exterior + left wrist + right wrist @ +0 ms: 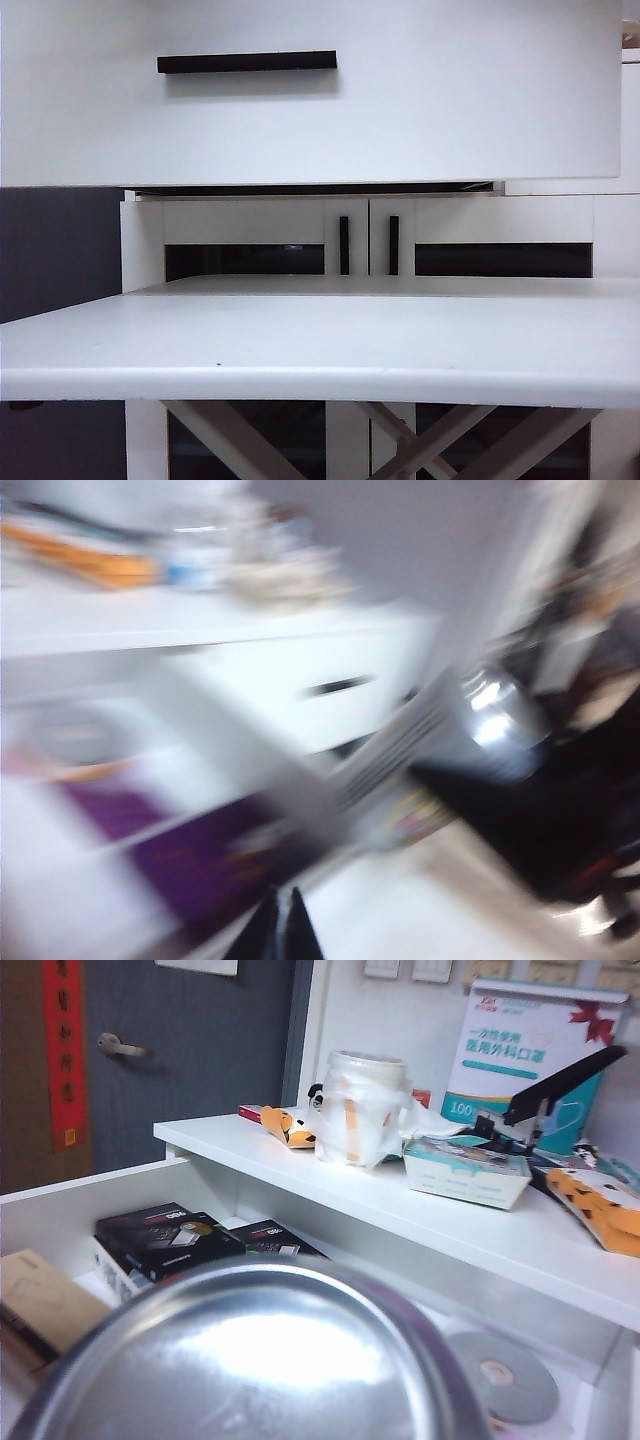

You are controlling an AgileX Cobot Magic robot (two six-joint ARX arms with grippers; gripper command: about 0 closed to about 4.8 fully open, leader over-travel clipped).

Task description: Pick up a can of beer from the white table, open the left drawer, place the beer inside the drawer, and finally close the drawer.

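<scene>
Silver can of beer (250,1360) we see grasped by right gripper (260,1380) over open left drawer (60,1200); left gripper (280,930) clenched, blurred.

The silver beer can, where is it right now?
The silver metal beer can fills the foreground of the right wrist view, held up over the open left drawer above the black boxes and a disc. It is absent from the exterior view.
</scene>
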